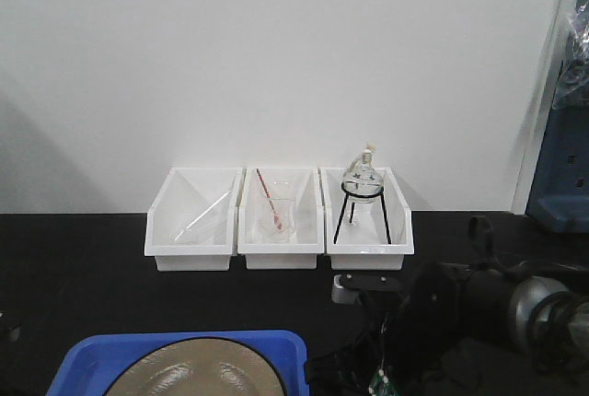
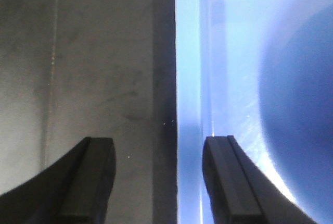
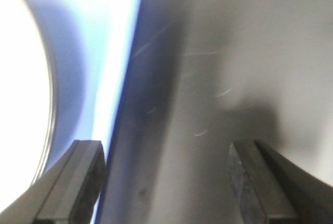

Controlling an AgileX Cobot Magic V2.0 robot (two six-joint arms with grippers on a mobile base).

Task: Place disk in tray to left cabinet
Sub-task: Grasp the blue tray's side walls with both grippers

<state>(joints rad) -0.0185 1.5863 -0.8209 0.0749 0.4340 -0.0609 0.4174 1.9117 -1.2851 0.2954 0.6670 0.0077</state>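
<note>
The blue tray [image 1: 184, 341] lies at the bottom edge of the front view with the tan disk [image 1: 198, 373] inside it. My left gripper [image 2: 158, 140] is open, one finger on each side of the tray's left rim [image 2: 190, 78]. A round dark shape [image 2: 302, 104] fills the tray's floor beyond that rim. Open as well, my right gripper [image 3: 166, 143] straddles the tray's right rim [image 3: 112, 78], and the disk [image 3: 21, 78] glares white at the left of that view. The left cabinet is out of view.
Three white bins stand in a row by the back wall: one with a glass rod [image 1: 193, 216], one with a beaker [image 1: 279, 216], one with a round flask on a black stand [image 1: 363, 207]. My right arm [image 1: 479, 308] lies over the dark tabletop at lower right.
</note>
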